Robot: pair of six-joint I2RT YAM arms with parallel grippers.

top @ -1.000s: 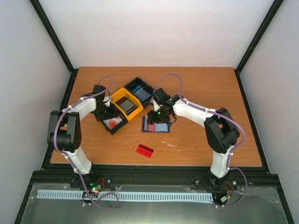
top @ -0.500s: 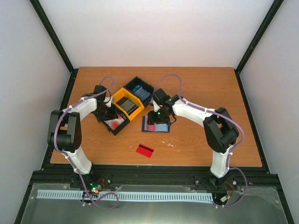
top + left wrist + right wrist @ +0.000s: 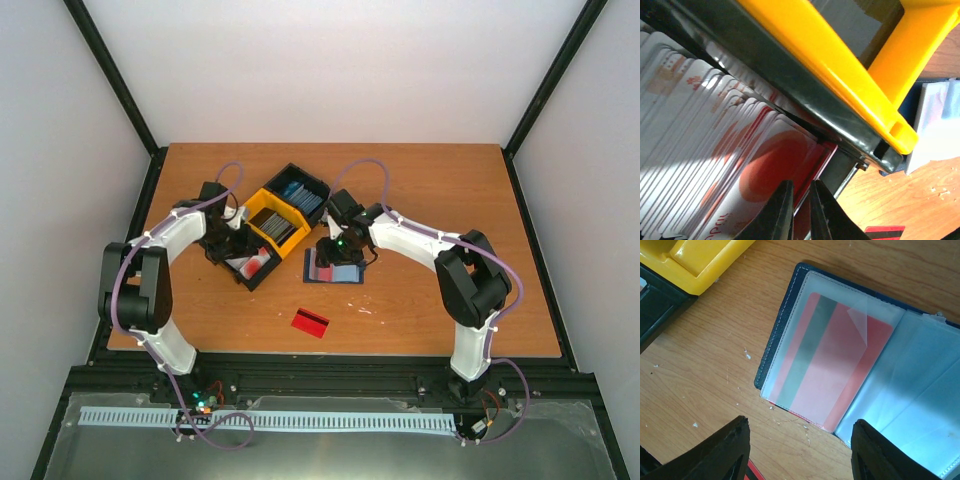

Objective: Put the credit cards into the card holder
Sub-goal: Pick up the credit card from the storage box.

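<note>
wood table (image 3: 420, 180): my left gripper (image 3: 799, 210) pinched narrow on a red card (image 3: 810, 160) in the black bin (image 3: 790, 85); right gripper (image 3: 800, 455) spread wide over the card holder (image 3: 910, 385).

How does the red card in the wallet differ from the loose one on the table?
The sleeved card sits behind clear plastic in the card holder and looks pale; the loose card lies bare on the table, bright red. The loose card is nearer the table's front edge than the sleeved card. Both are red, dark-striped.
</note>
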